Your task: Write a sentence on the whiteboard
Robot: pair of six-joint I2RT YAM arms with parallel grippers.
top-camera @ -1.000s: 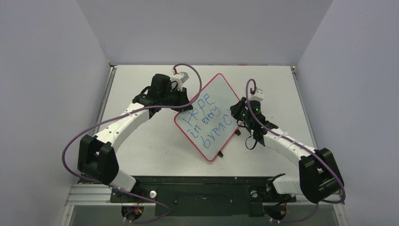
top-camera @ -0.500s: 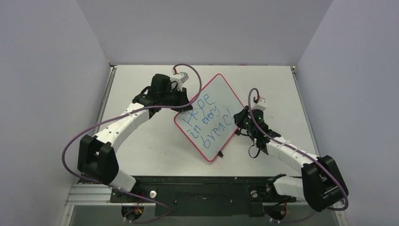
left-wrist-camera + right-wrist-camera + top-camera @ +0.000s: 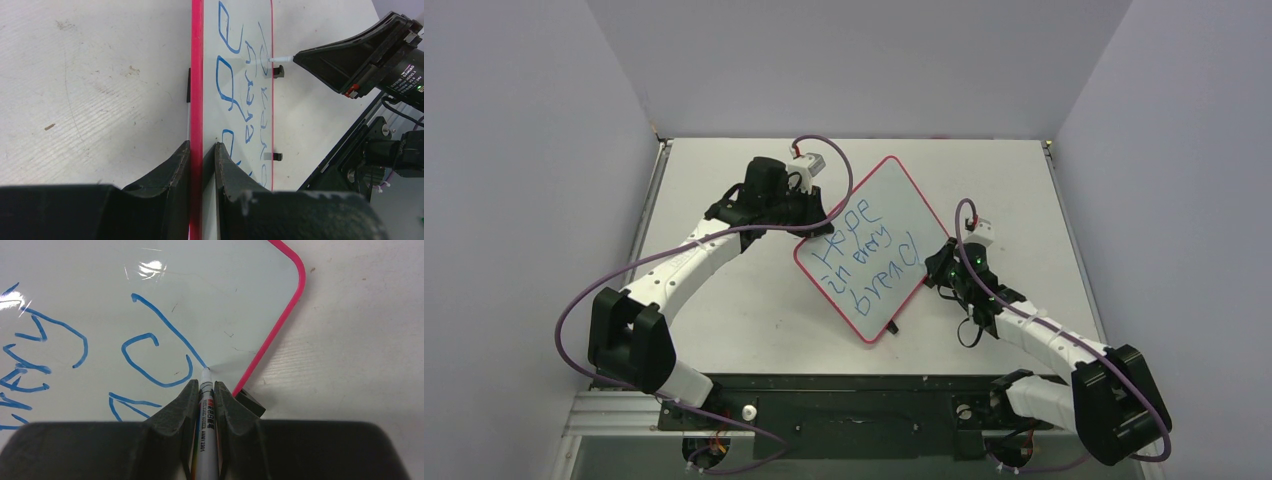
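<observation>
Marker clenched in my right gripper, tip at 3 o'clock on whiteboard; left gripper clamps rim. Press lightly, stroke slowly, finish sentence.

You are in a robotics lab cell: plain pale walls box in a scuffed white worktop, and the cabled left arm and right arm are bolted to a black rail at its near edge.
</observation>
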